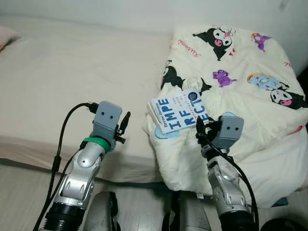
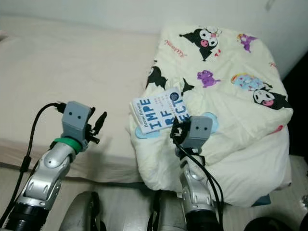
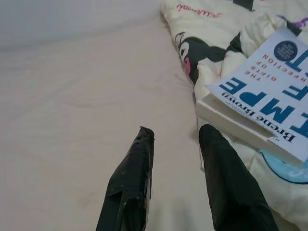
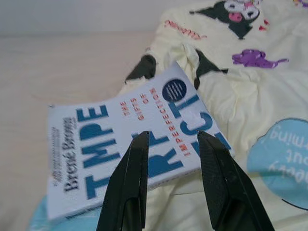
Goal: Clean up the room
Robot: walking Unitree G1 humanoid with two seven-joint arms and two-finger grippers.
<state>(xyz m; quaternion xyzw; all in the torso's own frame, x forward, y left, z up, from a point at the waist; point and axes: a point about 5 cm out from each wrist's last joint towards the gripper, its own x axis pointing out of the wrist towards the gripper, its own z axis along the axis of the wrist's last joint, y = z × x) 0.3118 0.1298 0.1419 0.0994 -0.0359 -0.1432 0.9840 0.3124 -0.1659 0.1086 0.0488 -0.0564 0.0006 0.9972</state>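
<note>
A white book point(image 1: 178, 113) with big blue letters lies tilted on a cream cartoon-print quilt point(image 1: 240, 72), near the quilt's left edge. My right gripper point(image 1: 200, 129) is open just in front of the book's near edge. In the right wrist view its fingertips point(image 4: 140, 139) frame the cover point(image 4: 120, 144) with nothing between them. My left gripper point(image 1: 124, 126) is open over the bare mattress, left of the book. The left wrist view shows its fingers point(image 3: 139, 159) apart, with the book's page edges off to one side.
The quilt is bunched on the right half of a bed point(image 1: 72, 72) with a plain pale sheet. A pink pillow corner point(image 1: 6, 36) shows at the far left. Light floor point(image 1: 139, 202) runs below the mattress edge. Something dark point(image 1: 303, 79) stands at the right border.
</note>
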